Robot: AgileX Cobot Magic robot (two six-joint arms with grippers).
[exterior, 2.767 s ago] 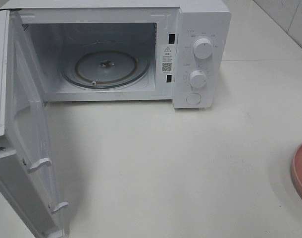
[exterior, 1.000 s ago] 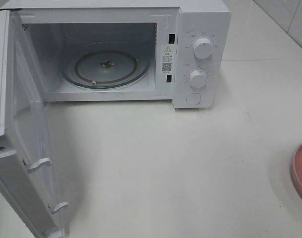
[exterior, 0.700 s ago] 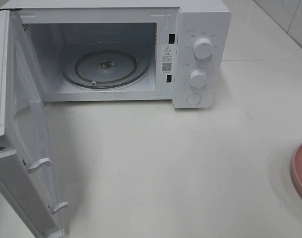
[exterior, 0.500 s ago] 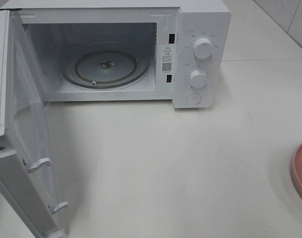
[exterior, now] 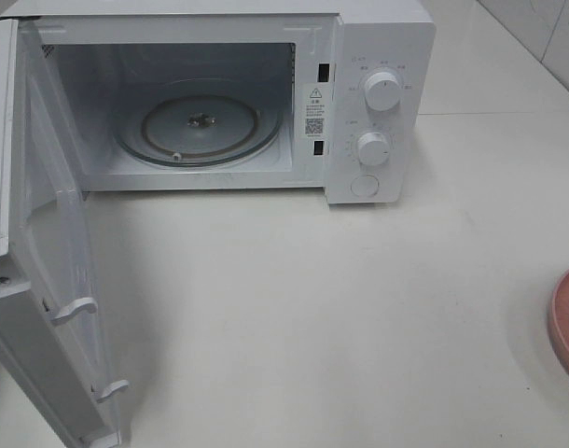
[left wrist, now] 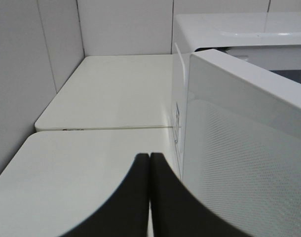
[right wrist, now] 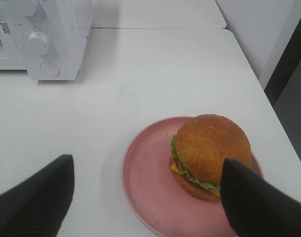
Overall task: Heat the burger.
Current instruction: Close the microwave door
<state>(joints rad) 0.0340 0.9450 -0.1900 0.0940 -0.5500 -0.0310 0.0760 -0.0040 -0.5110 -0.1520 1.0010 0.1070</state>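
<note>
The burger [right wrist: 210, 155] sits on a pink plate [right wrist: 145, 192] on the bench [exterior: 359, 299]; right gripper [right wrist: 145, 197] jaws stand wide above it (microwave [exterior: 378, 37] door open), left gripper [left wrist: 149, 197] jaws pressed together.

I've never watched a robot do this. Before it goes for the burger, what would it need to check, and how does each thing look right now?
1. Microwave door swung open: ok.
2. Glass turntable bare, room for the food: ok.
3. Burger sitting whole on the pink plate: ok.
4. Right gripper open wide: ok.
5. Right gripper lined up on the burger itself: not ok; the burger sits toward one finger, not midway.
6. Left gripper shut and beside the outer face of the door, away from the opening: ok.
</note>
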